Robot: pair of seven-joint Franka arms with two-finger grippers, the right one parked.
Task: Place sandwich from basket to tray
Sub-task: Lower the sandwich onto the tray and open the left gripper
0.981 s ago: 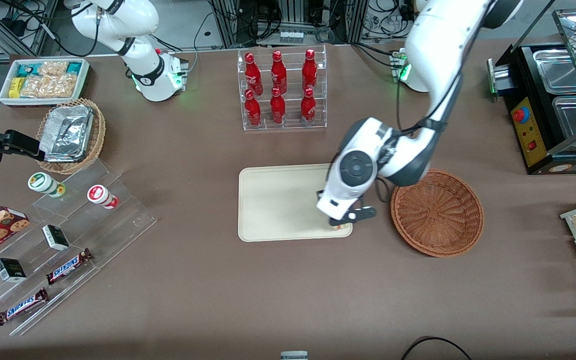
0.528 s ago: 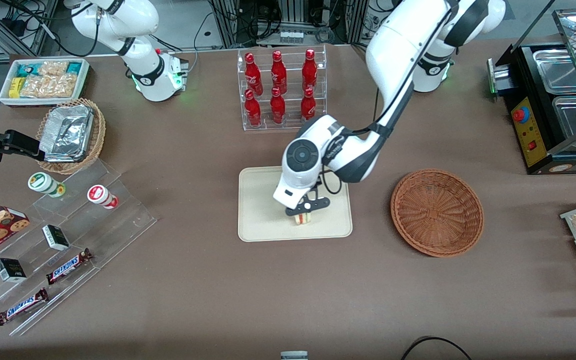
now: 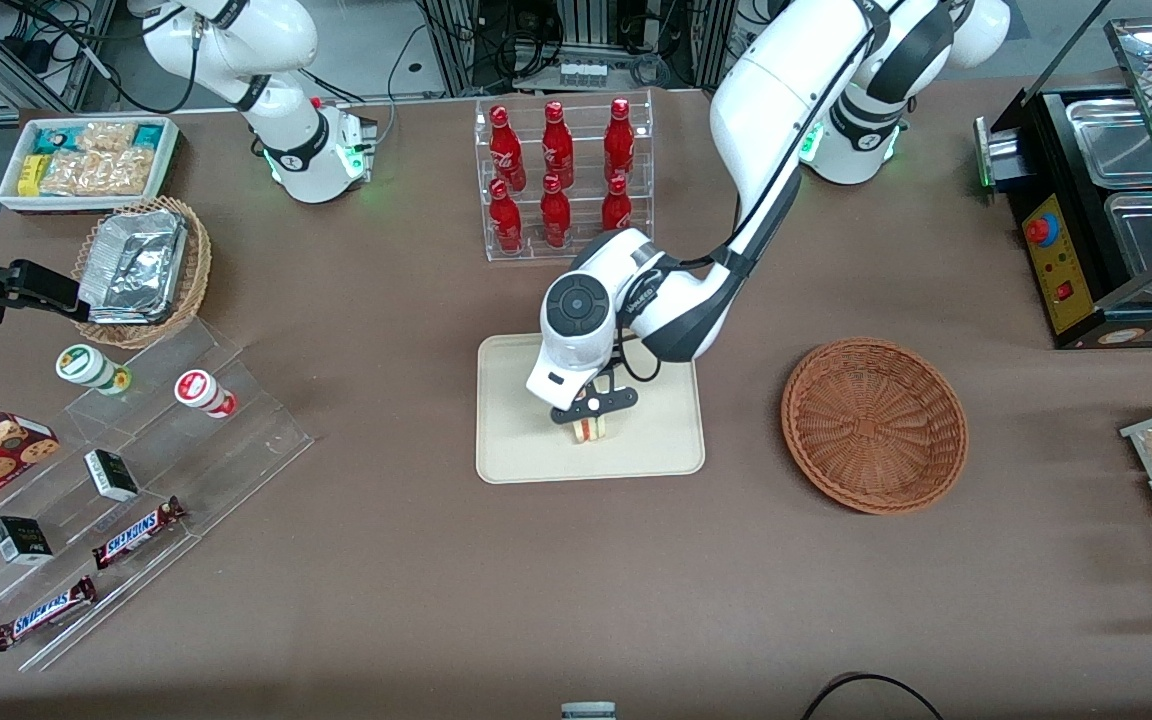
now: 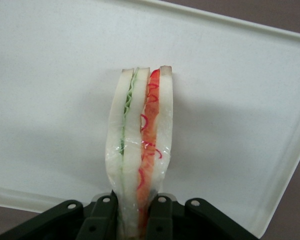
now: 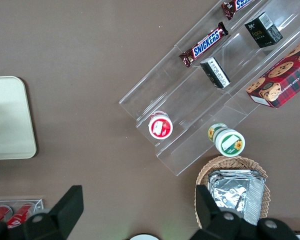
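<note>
Gripper (image 3: 591, 424) clamped on the sandwich (image 4: 141, 145), poised over the middle of the tray (image 3: 516, 455), basket (image 3: 874, 424) well apart. Risk: standing on edge, could topple or cling to the fingers (image 4: 103, 220) on release.

A high front camera looks steeply down over the whole brown surface (image 3: 386, 560), taking in the cream tray (image 3: 516, 440) at its centre. The left wrist camera looks down along its gripper (image 4: 135, 220) at that tray (image 4: 50, 100) from close up. The right wrist camera, higher up, catches one end of the tray (image 5: 10, 120).
</note>
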